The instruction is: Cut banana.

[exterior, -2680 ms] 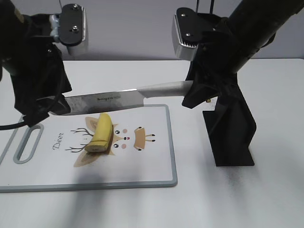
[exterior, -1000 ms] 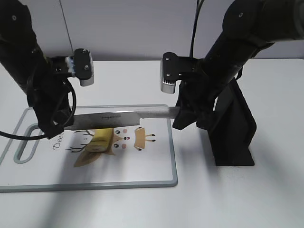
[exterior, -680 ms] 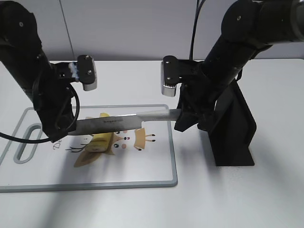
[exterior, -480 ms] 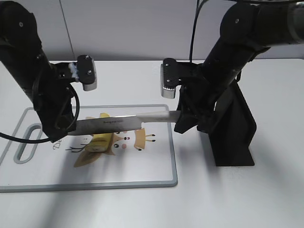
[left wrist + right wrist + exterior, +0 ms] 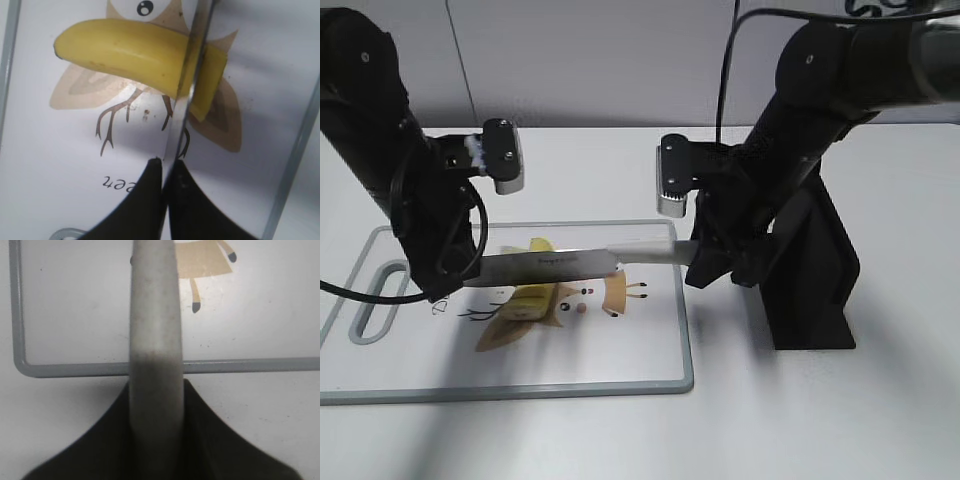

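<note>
The yellow banana (image 5: pixel 527 300) lies on the white cutting board (image 5: pixel 620 345). A knife (image 5: pixel 552 264) lies level across it, pressed into it. In the left wrist view the blade (image 5: pixel 187 95) crosses the banana (image 5: pixel 125 52) near its cut end, with a short stub on the blade's far side. My left gripper (image 5: pixel 450 275) is shut on the blade's tip (image 5: pixel 167 162). My right gripper (image 5: pixel 705 262) is shut on the pale handle (image 5: pixel 152 315), just off the board's right edge (image 5: pixel 100 369).
A black knife stand (image 5: pixel 810 290) stands on the table right of the board, just behind my right arm. The board has a grey rim, a handle slot (image 5: pixel 375 300) at its left end and a printed deer picture under the banana.
Both arms have come down with the knife. The blade has gone from above the banana down into it, and has shifted slightly left.
</note>
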